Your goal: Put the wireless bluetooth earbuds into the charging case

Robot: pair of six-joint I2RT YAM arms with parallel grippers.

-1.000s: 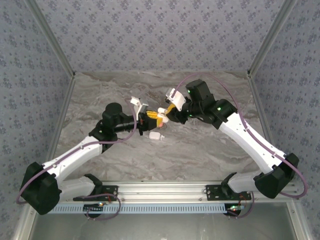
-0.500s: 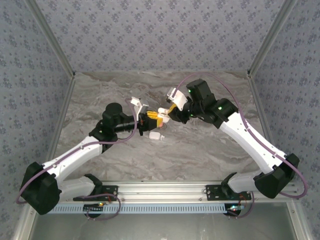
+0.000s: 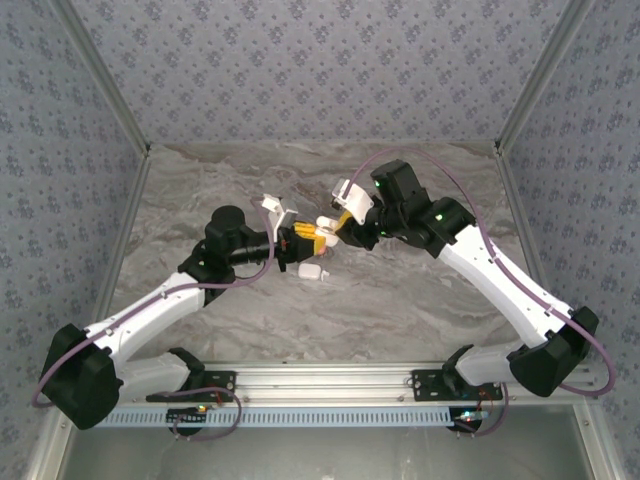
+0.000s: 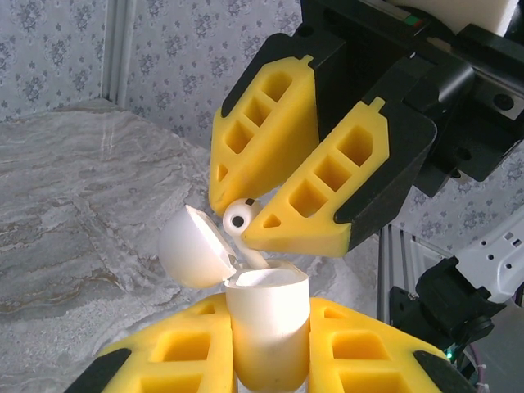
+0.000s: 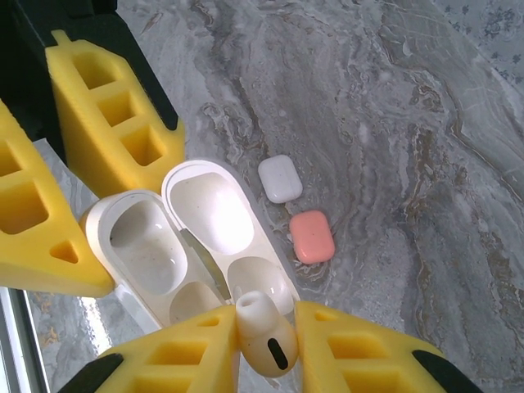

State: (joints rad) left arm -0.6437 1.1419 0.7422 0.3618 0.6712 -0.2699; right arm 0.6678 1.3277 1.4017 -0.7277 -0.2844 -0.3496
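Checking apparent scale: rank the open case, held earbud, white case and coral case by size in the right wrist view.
Largest to smallest:
1. open case
2. earbud, though it sits nearest the camera
3. coral case and white case: they look alike, so unranked

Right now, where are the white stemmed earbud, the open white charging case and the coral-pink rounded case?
white stemmed earbud [image 5: 264,336]: right wrist view, rounded body.
open white charging case [image 5: 205,209]: right wrist view, inner hollow.
coral-pink rounded case [image 5: 312,236]: right wrist view, top face.

White earbud [image 5: 264,334] just above open white charging case [image 5: 205,211]
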